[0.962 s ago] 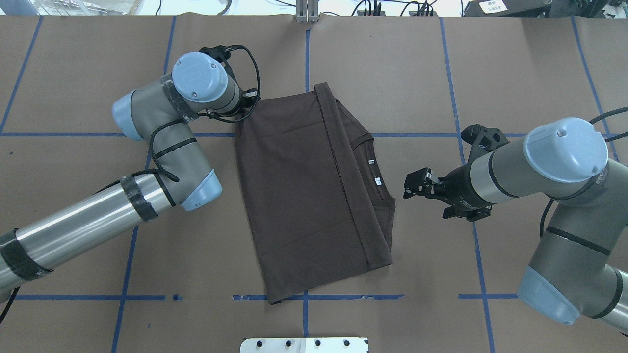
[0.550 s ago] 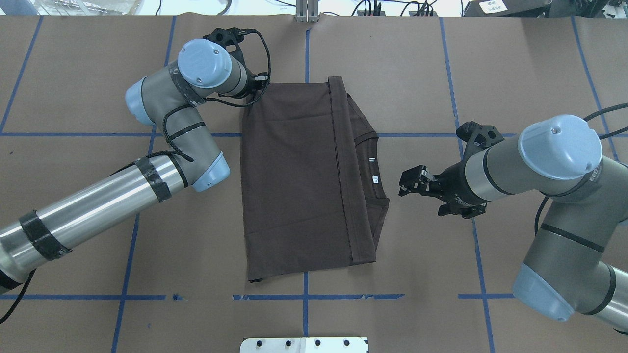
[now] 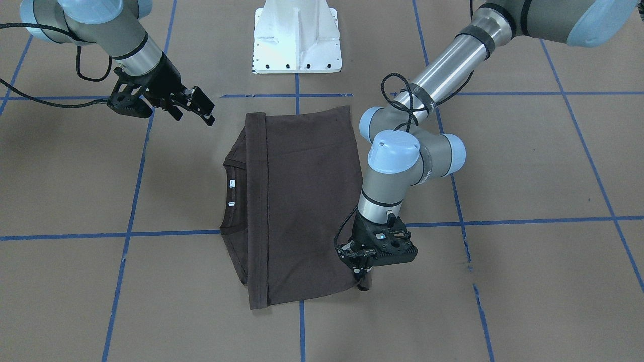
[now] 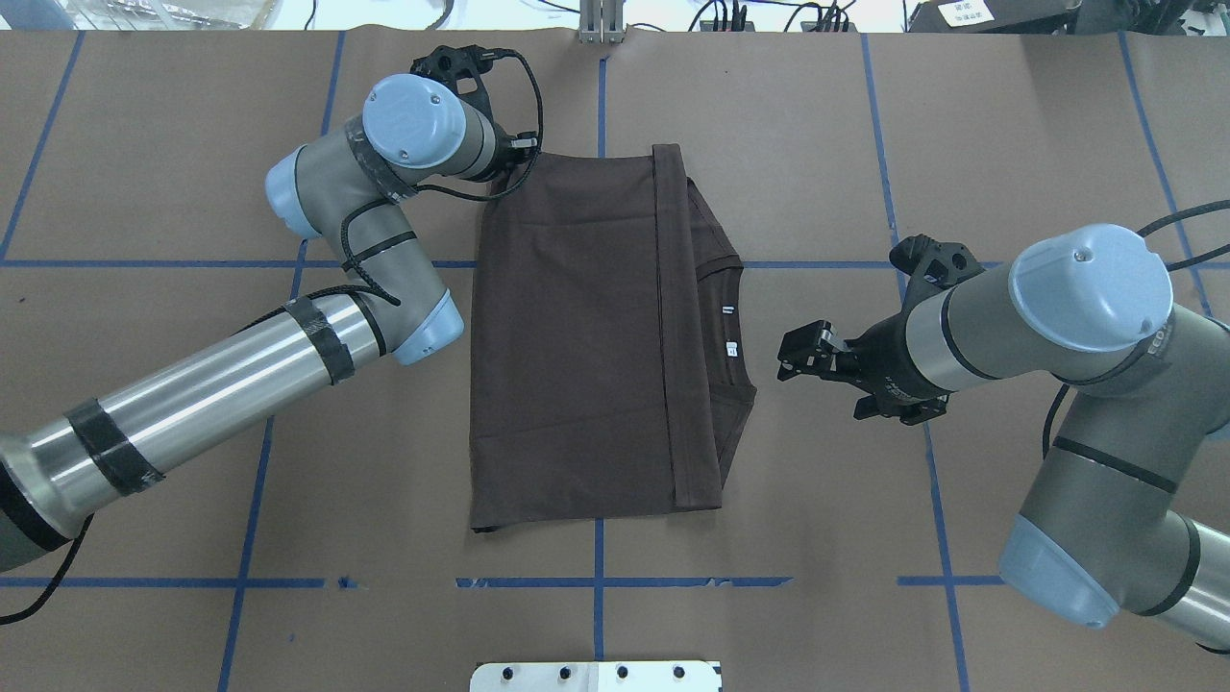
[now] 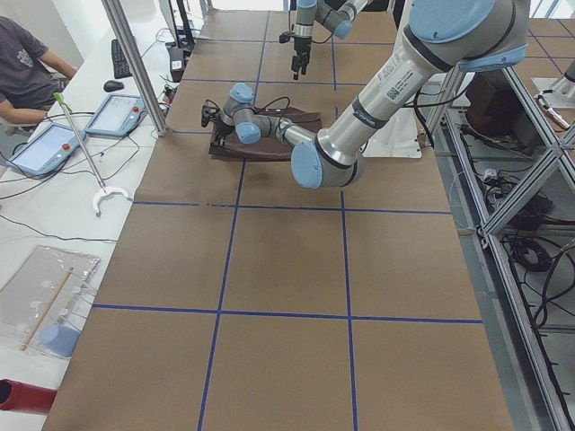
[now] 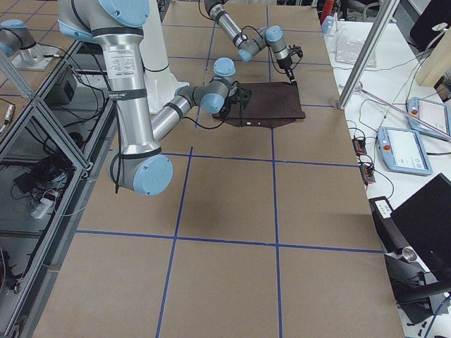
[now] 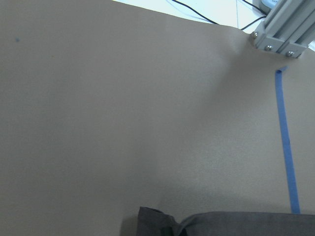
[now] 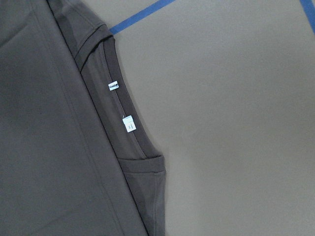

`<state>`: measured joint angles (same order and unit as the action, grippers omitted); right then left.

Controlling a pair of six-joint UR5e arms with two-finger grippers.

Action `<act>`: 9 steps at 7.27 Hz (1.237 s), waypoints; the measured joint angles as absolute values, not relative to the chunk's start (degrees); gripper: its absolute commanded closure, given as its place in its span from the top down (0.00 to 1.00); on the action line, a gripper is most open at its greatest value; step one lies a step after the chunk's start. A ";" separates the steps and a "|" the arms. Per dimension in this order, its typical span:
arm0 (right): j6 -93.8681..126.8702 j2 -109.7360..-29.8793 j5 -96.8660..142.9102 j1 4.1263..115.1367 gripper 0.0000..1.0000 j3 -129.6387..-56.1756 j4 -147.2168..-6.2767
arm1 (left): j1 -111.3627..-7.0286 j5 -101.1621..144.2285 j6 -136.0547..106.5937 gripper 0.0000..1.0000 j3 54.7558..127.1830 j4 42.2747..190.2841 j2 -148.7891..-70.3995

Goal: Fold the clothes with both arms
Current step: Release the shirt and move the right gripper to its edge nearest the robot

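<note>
The dark grey-brown T-shirt [image 4: 577, 336] lies folded lengthwise on the brown table, collar and white neck tags [image 4: 732, 332] on its right side. It also shows in the front view [image 3: 307, 201]. My left gripper [image 3: 363, 282] is shut on the shirt's far-left corner, fingers pointing down at the table. Its wrist hides it in the overhead view. The left wrist view shows the bunched corner [image 7: 162, 223] at the bottom edge. My right gripper [image 4: 788, 358] is open and empty, hovering just right of the collar. Its wrist view shows collar and tags [image 8: 129, 123].
The white pedestal [image 3: 297, 40] stands at the robot's side of the table. An aluminium post [image 4: 601, 24] rises at the far edge. Blue tape lines [image 4: 596, 581] cross the brown cover. Tablets [image 5: 117, 115] and a seated person [image 5: 27, 63] are beyond the far edge.
My left arm has dragged the shirt by its corner away from the robot, and the shirt has swung square to the tape lines. My right gripper has crept slightly toward the collar, still open.
</note>
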<state>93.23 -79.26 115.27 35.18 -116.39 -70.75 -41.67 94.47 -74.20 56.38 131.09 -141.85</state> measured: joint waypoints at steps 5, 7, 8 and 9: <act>92.83 -78.55 114.19 34.79 1.00 -115.75 -70.97 | -42.18 92.86 -70.58 1.00 53.31 135.04 -143.18; 88.90 -76.70 112.90 34.02 1.00 -113.93 -71.51 | -44.53 98.08 -67.94 1.00 55.55 133.55 -143.22; 86.72 -75.88 110.80 32.72 1.00 -112.83 -71.70 | -45.66 102.05 -67.27 1.00 58.64 130.29 -142.64; 84.95 -73.96 108.51 31.30 1.00 -111.50 -73.35 | -46.14 104.05 -66.99 1.00 64.01 125.45 -140.88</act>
<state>84.95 -73.96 108.51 31.30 -111.50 -73.35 -46.14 104.05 -66.99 64.01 125.45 -140.88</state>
